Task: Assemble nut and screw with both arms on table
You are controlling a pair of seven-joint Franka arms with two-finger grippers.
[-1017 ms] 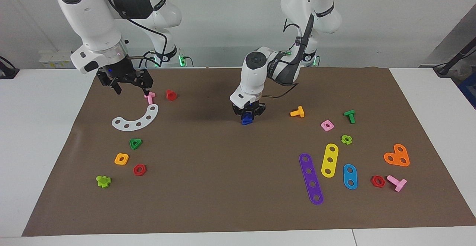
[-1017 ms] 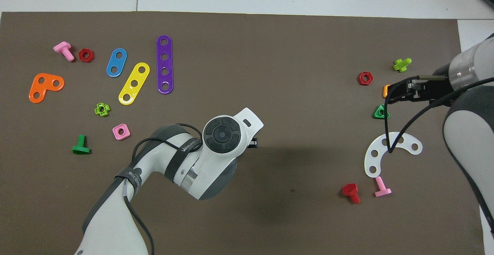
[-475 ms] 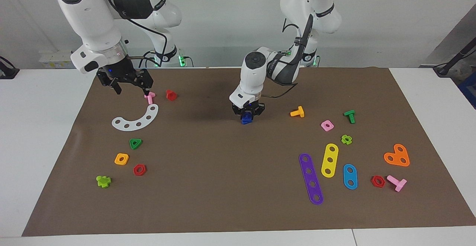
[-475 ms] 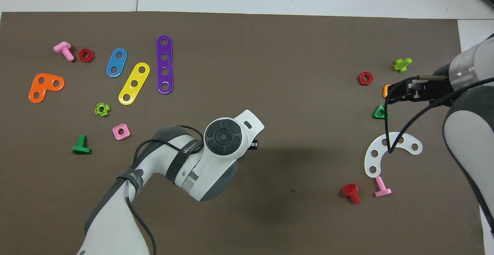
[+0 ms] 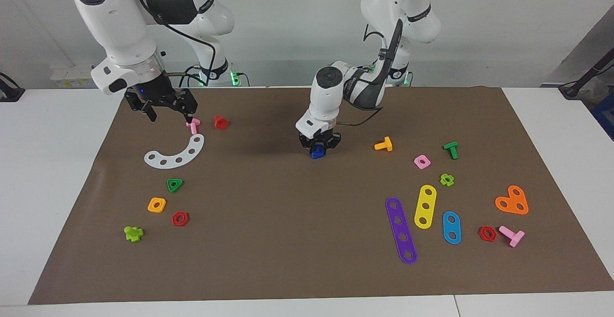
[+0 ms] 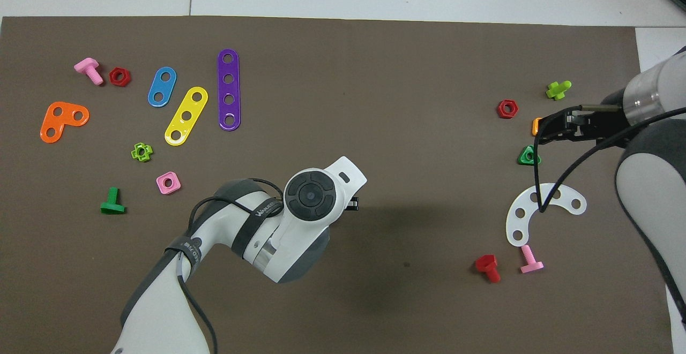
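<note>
In the facing view my left gripper point(image 5: 318, 148) hangs low over the middle of the brown mat point(image 5: 288, 240), pointing down and shut on a small dark-blue piece point(image 5: 316, 153). Whether that piece is the nut, the screw or both joined, I cannot tell. In the overhead view the left arm's wrist point(image 6: 310, 196) hides the piece and the fingertips. My right gripper point(image 5: 170, 114) stands open and empty above the mat at the right arm's end, over a pink screw point(image 5: 193, 125) and beside a white curved strip point(image 5: 176, 154). It also shows in the overhead view, where the right gripper point(image 6: 542, 133) is over the orange square nut.
A red screw point(image 5: 220, 122), an orange square nut point(image 5: 157, 205), a red hexagonal nut point(image 5: 180, 218) and a lime piece point(image 5: 133, 233) lie at the right arm's end. Coloured strips point(image 5: 401, 229), an orange screw point(image 5: 384, 144), a pink nut point(image 5: 422, 162) and a green screw point(image 5: 451, 149) lie at the left arm's end.
The left arm has drawn slightly toward the robots, carrying the dark-blue piece with it. The right arm has not moved.
</note>
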